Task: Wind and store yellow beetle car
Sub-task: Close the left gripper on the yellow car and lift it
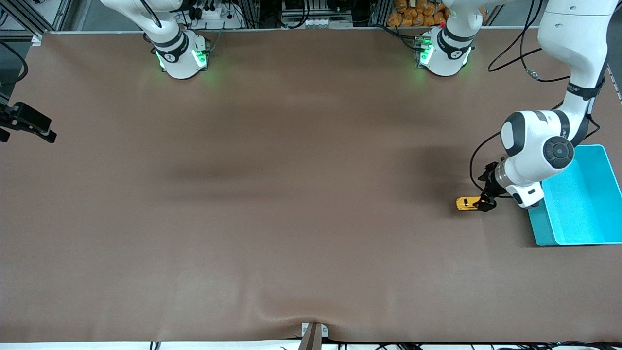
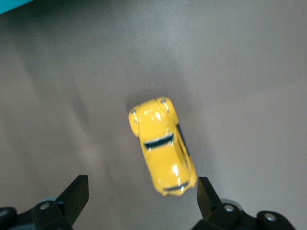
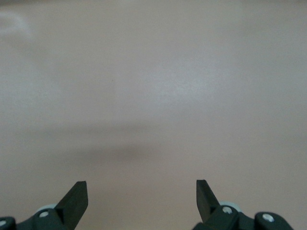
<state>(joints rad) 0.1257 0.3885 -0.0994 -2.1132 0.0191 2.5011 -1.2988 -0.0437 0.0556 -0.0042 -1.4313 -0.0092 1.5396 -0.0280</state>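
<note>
The yellow beetle car (image 1: 467, 203) stands on the brown table, beside the teal bin (image 1: 585, 209) and toward the right arm's end from it. My left gripper (image 1: 487, 201) is down at the car's end that faces the bin. In the left wrist view the car (image 2: 162, 146) lies just ahead of the open left gripper (image 2: 140, 181), its near end close to one fingertip (image 2: 204, 189) without touching it. Nothing is held. My right gripper (image 3: 141, 184) hangs open over bare table, and its arm waits.
The teal bin holds nothing and sits at the left arm's end of the table; a corner of the bin (image 2: 14, 5) shows in the left wrist view. A black part (image 1: 29, 124) juts in at the right arm's end. Both arm bases stand along the table's edge farthest from the front camera.
</note>
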